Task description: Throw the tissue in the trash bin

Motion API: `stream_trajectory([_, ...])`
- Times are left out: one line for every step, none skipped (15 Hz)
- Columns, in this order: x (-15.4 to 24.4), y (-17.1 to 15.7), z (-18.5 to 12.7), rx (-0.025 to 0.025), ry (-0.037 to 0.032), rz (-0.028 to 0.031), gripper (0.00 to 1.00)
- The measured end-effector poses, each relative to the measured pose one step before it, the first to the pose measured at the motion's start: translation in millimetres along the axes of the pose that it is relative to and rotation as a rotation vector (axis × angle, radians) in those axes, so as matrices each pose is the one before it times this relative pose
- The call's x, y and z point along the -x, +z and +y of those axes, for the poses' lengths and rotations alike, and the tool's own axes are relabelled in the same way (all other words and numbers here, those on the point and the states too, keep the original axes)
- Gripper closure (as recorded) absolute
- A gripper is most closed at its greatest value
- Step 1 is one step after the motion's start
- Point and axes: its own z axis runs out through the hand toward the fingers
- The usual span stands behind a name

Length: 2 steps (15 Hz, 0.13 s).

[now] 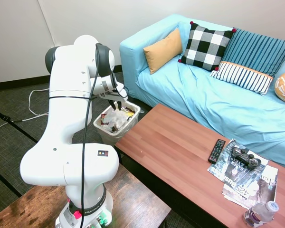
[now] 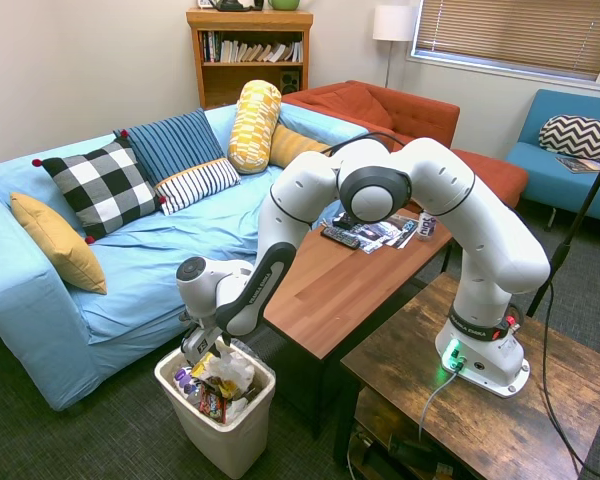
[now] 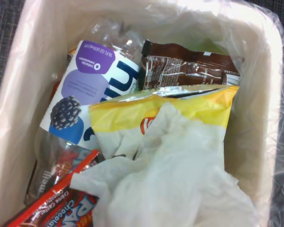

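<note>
The claw (image 2: 204, 352) hangs over the trash bin (image 2: 242, 440), fingers parted. The tissue (image 3: 180, 175) lies inside atop wrappers, a yellow chip bag (image 3: 161, 111) at 12 o'clock.

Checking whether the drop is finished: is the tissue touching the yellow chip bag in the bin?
Touching. The wrist view shows the tissue lying directly on the yellow chip bag, overlapping it without a gap.
</note>
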Motion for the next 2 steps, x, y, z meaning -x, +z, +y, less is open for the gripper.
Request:
stream_trajectory([-0.20,-3.70,-0.60,-0.00375,0.00035,0.00098,0.00])
stream_trajectory([-0.63,-2.97,0.01,-0.00237,0.00143,0.00072,0.00])
